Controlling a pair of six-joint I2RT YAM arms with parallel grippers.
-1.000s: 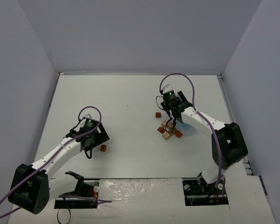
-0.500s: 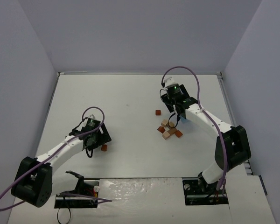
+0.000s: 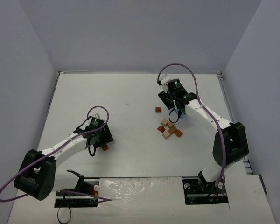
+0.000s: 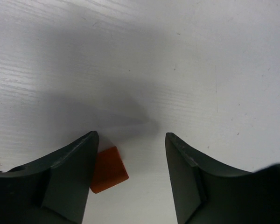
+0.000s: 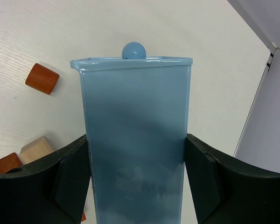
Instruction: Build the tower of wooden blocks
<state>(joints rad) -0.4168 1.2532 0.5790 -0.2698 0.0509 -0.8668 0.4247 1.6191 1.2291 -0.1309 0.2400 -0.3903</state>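
Left wrist view shows the left gripper (image 4: 130, 140) low over the white table (image 4: 200, 56), its jaws apart and clamping nothing. A small orange-red wooden cube (image 4: 109, 170) lies between them, close against one finger and clear of the other. I judge the step in hand is picking up this cube, toward the table's front-left corner, to bring it to the loose cluster of orange-brown and tan wooden blocks (image 3: 168, 129) in the right half, well apart. The jaws should first centre on the cube, or it may twist away. The right gripper (image 5: 136, 136) grasps a light blue rectangular box (image 5: 135, 102) near the cluster's far side.
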